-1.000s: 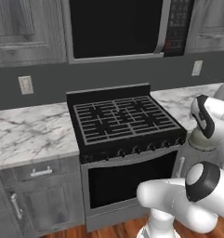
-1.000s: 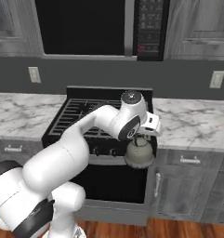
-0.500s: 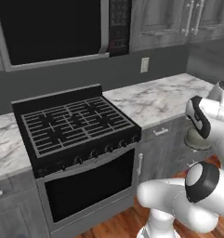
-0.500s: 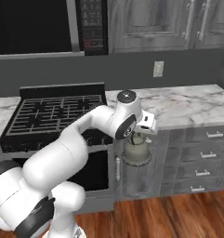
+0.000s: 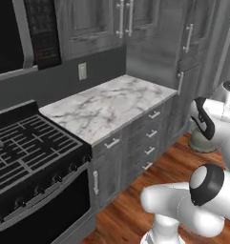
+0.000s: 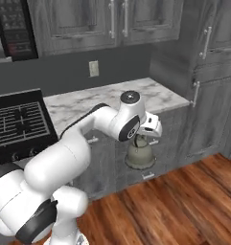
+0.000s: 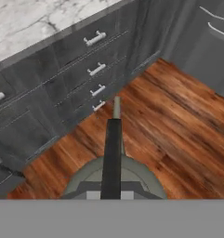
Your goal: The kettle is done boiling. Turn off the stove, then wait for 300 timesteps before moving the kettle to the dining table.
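The kettle [image 6: 140,156], squat and grey-beige, hangs in the air in front of the grey drawers, clear of the floor. My gripper [image 6: 142,138] is shut on its thin dark arched handle. In the left base view the kettle [image 5: 201,141] shows at the right edge beside the white arm, under my gripper [image 5: 202,107]. In the hand view the dark handle [image 7: 112,158] runs up the middle over the kettle's rounded top [image 7: 136,180]. The black stove [image 5: 26,152] lies far to the left, its grates bare, also seen as the stove [image 6: 16,125]. The dining table is out of view.
A marble counter [image 5: 111,105] over grey drawers [image 5: 135,147] runs right of the stove to a tall grey cabinet [image 5: 197,71]. A microwave [image 5: 21,33] hangs above the stove. Wooden floor [image 6: 184,201] spreads below and to the right.
The whole picture has slid left, so the base has swung right: the stove went from the centre to the left edge. The kettle stays held in the gripper.
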